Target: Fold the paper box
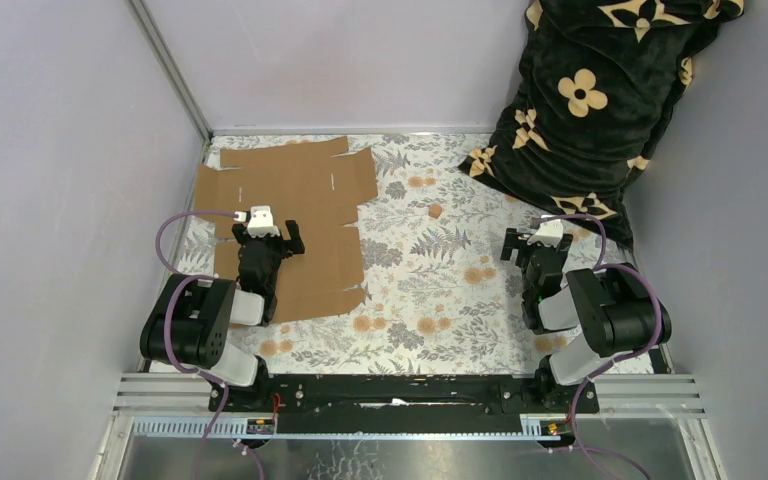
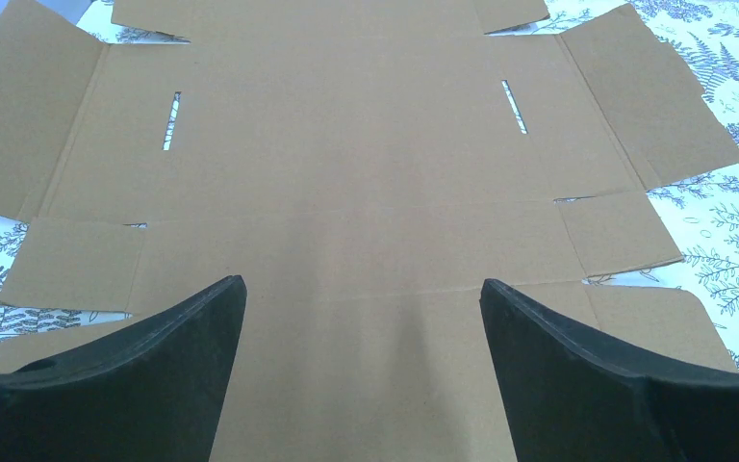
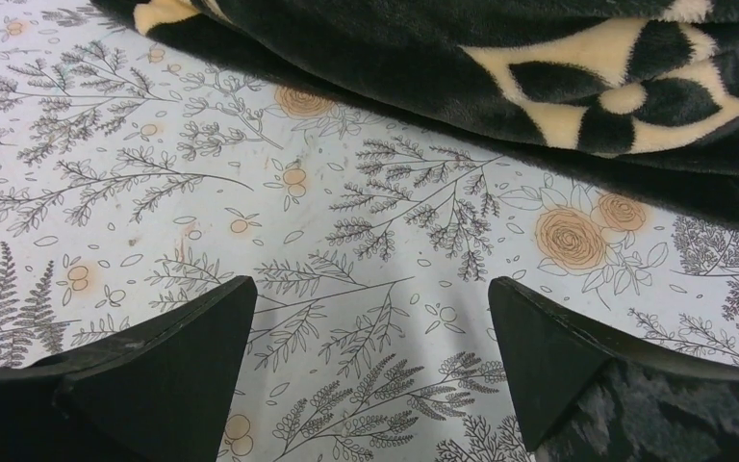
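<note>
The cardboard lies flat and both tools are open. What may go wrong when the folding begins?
1. The cardboard sheet lies flat on the flowered cloth with no edge raised, so the open left tool above it may only slide it.
2. It sits close to the left wall, so flaps on that side may lack room.
3. The right tool hangs near the dark blanket, far from the sheet, and might snag it.

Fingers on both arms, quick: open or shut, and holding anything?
Left fingers: open, holding nothing, over the paper box.
Right fingers: open, holding nothing, over the floral table.
</note>
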You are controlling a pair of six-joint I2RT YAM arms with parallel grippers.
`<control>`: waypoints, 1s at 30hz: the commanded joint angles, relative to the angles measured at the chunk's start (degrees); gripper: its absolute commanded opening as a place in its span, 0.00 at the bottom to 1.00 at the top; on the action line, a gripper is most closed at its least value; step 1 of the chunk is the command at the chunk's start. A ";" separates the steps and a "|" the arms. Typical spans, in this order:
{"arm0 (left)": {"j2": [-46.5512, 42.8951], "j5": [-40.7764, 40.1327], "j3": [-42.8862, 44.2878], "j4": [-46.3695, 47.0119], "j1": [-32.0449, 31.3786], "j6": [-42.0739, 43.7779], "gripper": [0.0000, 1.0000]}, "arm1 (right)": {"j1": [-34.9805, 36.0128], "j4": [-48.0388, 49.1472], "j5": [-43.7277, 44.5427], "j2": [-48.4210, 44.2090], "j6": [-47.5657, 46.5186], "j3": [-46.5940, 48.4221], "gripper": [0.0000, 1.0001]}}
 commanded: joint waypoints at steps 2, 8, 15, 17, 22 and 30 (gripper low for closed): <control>0.40 0.36 1.31 1.04 0.47 0.74 0.99 | -0.63 0.14 -1.31 -1.64 0.69 1.36 1.00; 0.41 0.37 1.31 1.04 0.52 0.74 0.98 | -0.71 -0.10 -1.51 -1.65 0.71 1.42 1.00; 0.23 -0.49 1.08 1.66 0.46 0.77 0.98 | -0.71 1.27 -1.41 -1.48 0.60 0.85 1.00; -3.40 -2.48 3.63 -5.18 0.21 0.40 0.99 | -0.71 3.18 0.42 -1.46 1.05 0.00 0.99; -14.85 -7.42 18.24 -44.14 -0.01 -10.14 0.99 | -0.52 2.34 5.74 -3.14 2.07 0.18 1.00; -26.91 -12.56 24.65 -51.54 -13.11 -18.55 0.99 | 8.15 -20.01 7.23 -28.82 -0.07 5.18 1.00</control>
